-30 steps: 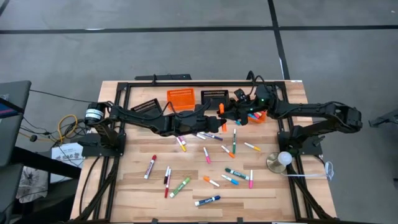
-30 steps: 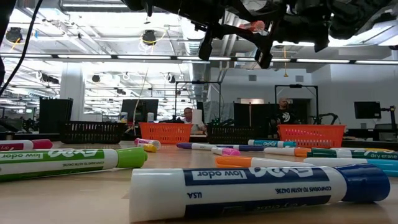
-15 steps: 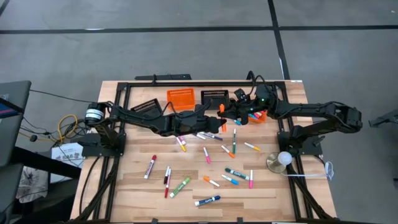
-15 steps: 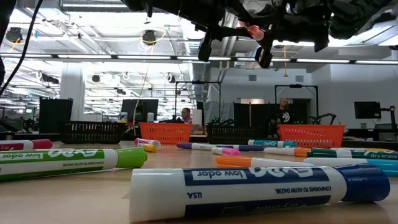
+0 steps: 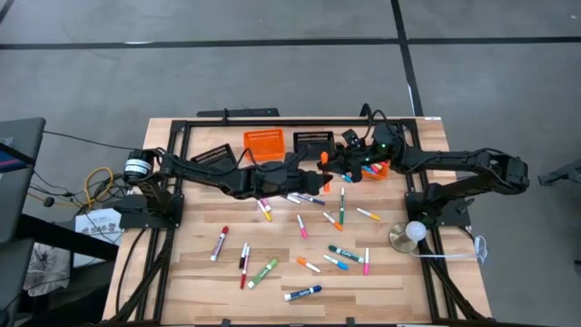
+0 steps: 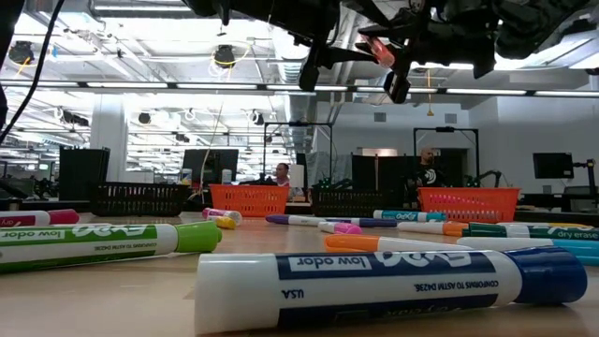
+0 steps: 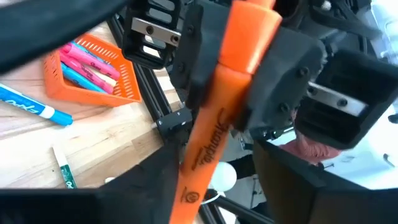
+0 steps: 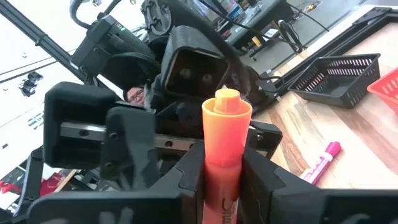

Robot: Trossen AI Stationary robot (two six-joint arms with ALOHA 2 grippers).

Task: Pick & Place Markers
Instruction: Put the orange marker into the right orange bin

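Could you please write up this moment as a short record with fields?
Stage: handover of an orange marker in the air above the table's far side
Right pincer: shut on the orange marker
Left pincer: open around the same marker
Orange basket: holds pink and blue markers
Table: loose markers scattered across it

Four mesh baskets [image 5: 263, 143]: two orange, two black. Roughly twenty loose markers [image 5: 302, 292] on the surface [image 5: 200, 282].
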